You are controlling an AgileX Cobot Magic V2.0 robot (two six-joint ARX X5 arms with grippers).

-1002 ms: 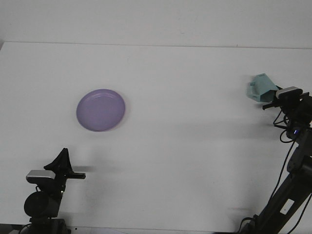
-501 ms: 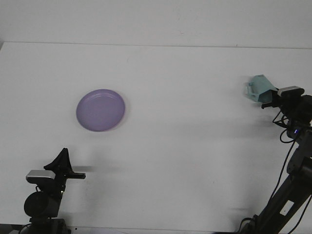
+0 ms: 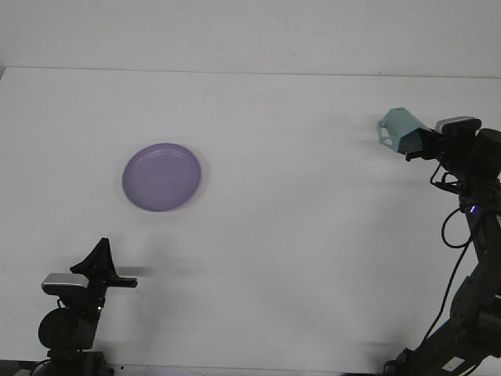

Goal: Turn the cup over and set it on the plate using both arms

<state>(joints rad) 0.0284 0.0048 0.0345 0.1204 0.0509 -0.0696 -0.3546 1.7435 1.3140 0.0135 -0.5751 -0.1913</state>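
At the near left corner of the table my left gripper [image 3: 106,258] sits low and idle; its dark fingers read as one wedge from here, so I cannot tell how wide they are, and nothing is in them. Further in, left of the table's middle, the plate [image 3: 162,176] lies flat: a round, shallow, lilac dish with a smooth matte look, probably plastic. Near the right edge, my right gripper [image 3: 413,146] has its fingers closed on the cup [image 3: 397,130], holding it lifted clear of the table. The cup is pale teal, faceted, tapering, with a small handle-like loop on its left side. Its long axis runs roughly sideways, tilted, pointing leftward towards the plate. I judge the plate well apart from the cup, nearer my left arm, so a handover looks necessary.
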